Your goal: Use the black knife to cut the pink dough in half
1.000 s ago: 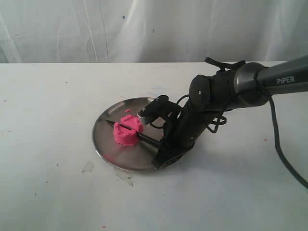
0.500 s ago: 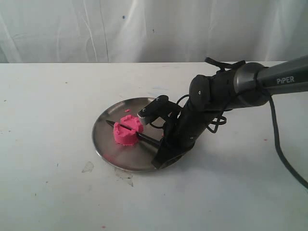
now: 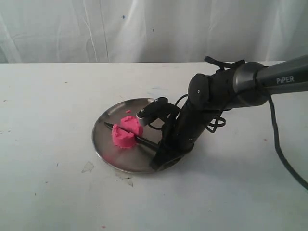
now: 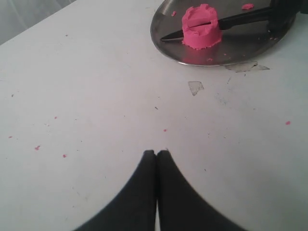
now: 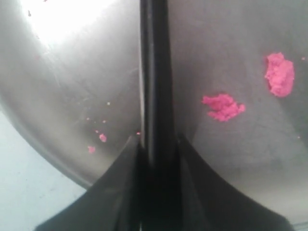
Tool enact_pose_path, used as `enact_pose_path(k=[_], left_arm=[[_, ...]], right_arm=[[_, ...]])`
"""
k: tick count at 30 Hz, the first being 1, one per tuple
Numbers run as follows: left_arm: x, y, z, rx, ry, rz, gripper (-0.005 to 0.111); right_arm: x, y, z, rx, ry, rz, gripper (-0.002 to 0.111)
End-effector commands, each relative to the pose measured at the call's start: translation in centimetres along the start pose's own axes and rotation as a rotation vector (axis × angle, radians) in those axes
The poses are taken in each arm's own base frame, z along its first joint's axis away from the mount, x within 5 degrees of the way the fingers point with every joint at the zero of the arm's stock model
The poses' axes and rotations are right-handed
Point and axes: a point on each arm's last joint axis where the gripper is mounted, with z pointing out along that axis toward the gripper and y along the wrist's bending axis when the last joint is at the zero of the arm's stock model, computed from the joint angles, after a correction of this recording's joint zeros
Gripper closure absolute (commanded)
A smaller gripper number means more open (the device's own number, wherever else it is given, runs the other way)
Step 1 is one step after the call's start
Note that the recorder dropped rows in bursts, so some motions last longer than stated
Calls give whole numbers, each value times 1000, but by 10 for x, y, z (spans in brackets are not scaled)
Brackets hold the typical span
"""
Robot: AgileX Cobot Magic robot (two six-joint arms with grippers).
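The pink dough [image 3: 126,132] sits on the round steel plate [image 3: 108,147], with a deep slit across its top, seen also as the pink dough [image 4: 201,26] from the left wrist. The black knife [image 3: 144,141] runs through that slit, its tip [image 3: 108,124] poking out the far side. My right gripper [image 3: 159,155] is shut on the knife's handle [image 5: 155,72] at the plate's near right rim. My left gripper [image 4: 157,153] is shut with nothing in it, hovering over bare table away from the plate [image 4: 166,45]; it is out of the exterior view.
Small pink crumbs [image 5: 224,107] lie on the plate and more are scattered on the white table [image 4: 72,96]. Two bits of clear debris [image 3: 88,167] lie just off the plate's near rim. A white curtain hangs behind the table.
The right gripper and knife have shifted slightly left and down; the blade has sunk deeper and the dough now splits wider into two parts. The plate moved a little with them.
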Motion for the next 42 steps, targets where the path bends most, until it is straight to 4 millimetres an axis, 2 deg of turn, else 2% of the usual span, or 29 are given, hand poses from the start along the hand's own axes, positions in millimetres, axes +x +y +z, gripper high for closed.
enact_pose_path(k=[1, 6, 13, 23, 33, 42], left_arm=[[1, 0, 1, -4, -14, -18, 107], [1, 0, 1, -4, -14, -18, 107], [1, 0, 1, -4, -14, -16, 107], [1, 0, 1, -4, -14, -16, 107], [1, 0, 1, -4, -14, -16, 107], [1, 0, 1, -3, -15, -17, 107]], right_arm=[[13, 18, 14, -90, 138, -42, 108], [11, 22, 15, -77, 133, -70, 108], [9, 10, 16, 52, 109, 14, 108], [13, -1, 14, 179, 146, 45, 108], [11, 1, 14, 164, 123, 87, 108], [11, 12, 15, 36, 132, -3, 108]])
